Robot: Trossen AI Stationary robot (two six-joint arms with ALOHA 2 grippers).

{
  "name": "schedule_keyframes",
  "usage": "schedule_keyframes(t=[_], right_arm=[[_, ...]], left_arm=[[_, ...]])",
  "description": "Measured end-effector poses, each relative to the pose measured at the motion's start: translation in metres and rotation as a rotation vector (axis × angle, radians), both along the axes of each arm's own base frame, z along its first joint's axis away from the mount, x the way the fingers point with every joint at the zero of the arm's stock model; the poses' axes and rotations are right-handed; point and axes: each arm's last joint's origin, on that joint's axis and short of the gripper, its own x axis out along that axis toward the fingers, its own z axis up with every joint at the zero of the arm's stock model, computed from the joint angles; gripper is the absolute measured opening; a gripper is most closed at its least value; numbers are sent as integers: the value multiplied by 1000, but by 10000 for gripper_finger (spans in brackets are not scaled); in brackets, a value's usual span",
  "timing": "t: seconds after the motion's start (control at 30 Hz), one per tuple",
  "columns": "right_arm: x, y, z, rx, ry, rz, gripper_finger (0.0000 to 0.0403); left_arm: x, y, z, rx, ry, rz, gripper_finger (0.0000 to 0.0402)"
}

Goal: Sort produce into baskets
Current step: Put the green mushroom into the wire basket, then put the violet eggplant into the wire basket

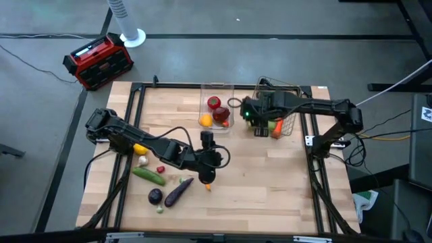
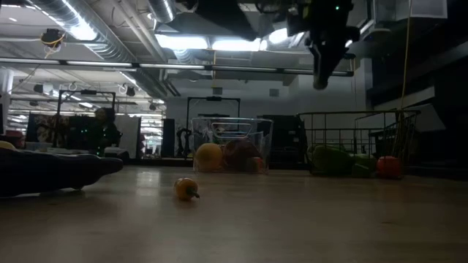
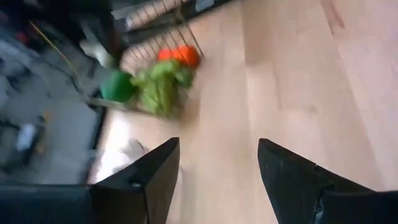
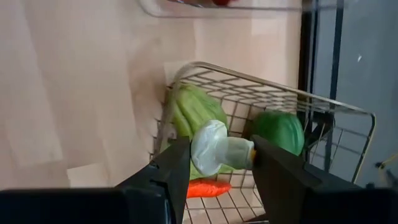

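Two baskets: clear bin (image 1: 217, 108) w/ apples, orange; wire basket (image 1: 280, 111) w/ green peppers, carrot.
Loose produce: eggplants (image 1: 177, 192), cucumber (image 1: 148, 175), lemon on table (image 1: 270, 182), left-front.
Nearby: red-black box (image 1: 98, 61) off table.
Right gripper (image 4: 214, 155): over wire basket, fingers clamping garlic (image 4: 217, 148).
Left gripper (image 3: 217, 168): well above mid-table, fingers apart, empty.
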Motion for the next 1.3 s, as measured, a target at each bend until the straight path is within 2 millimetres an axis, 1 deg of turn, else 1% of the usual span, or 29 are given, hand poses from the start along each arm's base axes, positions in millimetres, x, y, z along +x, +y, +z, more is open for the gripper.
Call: schedule_keyframes(t=[0.23, 0.43, 0.53, 0.7, 0.83, 0.93, 1.0, 1.17, 1.3], right_arm=[[-7, -25, -1, 89, 8, -79, 161], [-15, -38, -2, 115, 46, -133, 161], [-19, -44, -2, 120, 59, -154, 169], [-20, -49, -2, 121, 57, -174, 218], [-20, -50, -2, 114, 48, -196, 257], [-20, -50, -2, 114, 45, -204, 276], [-20, -50, -2, 114, 45, -203, 283], [-19, -49, -3, 164, 32, -195, 289], [-19, -48, -3, 189, 26, -191, 289]], left_arm=[[-13, 0, -14, -220, 160, 37, 214], [-29, -1, -26, -436, 362, 94, 214], [-39, -5, -31, -544, 458, 152, 214], [-54, -19, -34, -651, 559, 258, 214], [-63, -35, -36, -695, 581, 337, 214], [-69, -48, -40, -722, 585, 396, 214], [-73, -57, -45, -740, 581, 428, 214], [-85, -75, -64, -759, 609, 523, 214], [-91, -84, -78, -806, 591, 551, 214]])
